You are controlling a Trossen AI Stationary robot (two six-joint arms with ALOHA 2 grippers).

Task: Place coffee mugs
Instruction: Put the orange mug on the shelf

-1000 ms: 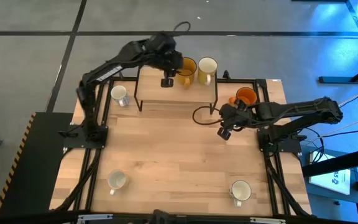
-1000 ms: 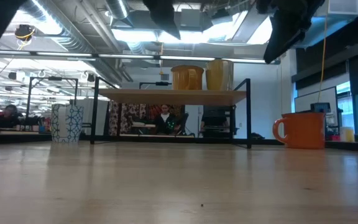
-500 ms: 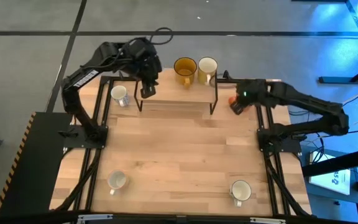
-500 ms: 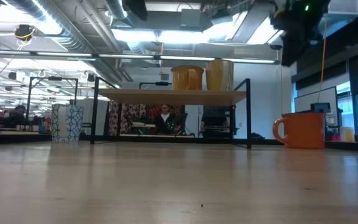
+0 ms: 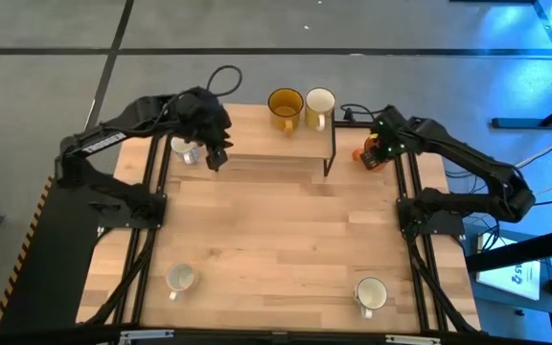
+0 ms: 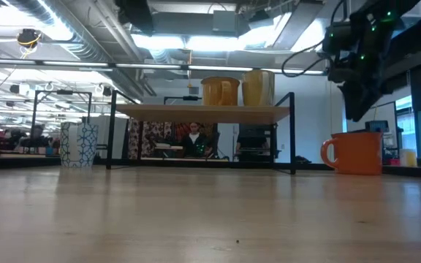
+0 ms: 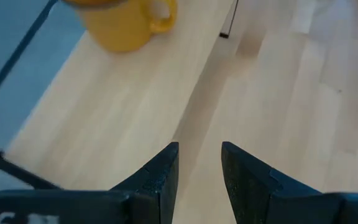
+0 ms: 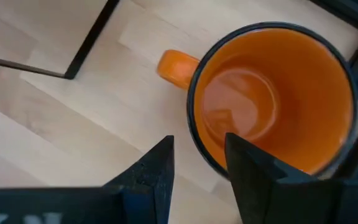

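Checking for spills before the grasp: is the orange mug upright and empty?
Upright and empty. The orange mug shows a bare glossy bottom from above, and it stands on its base, handle sideways, under the right gripper.

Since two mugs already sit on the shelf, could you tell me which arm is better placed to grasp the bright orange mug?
Right. The right gripper hovers open directly above the bright orange mug; the left gripper is across the table, empty.

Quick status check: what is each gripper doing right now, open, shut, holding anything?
Left gripper: open, holding nothing, above the shelf edge.
Right gripper: open, holding nothing, just over the orange mug rim.
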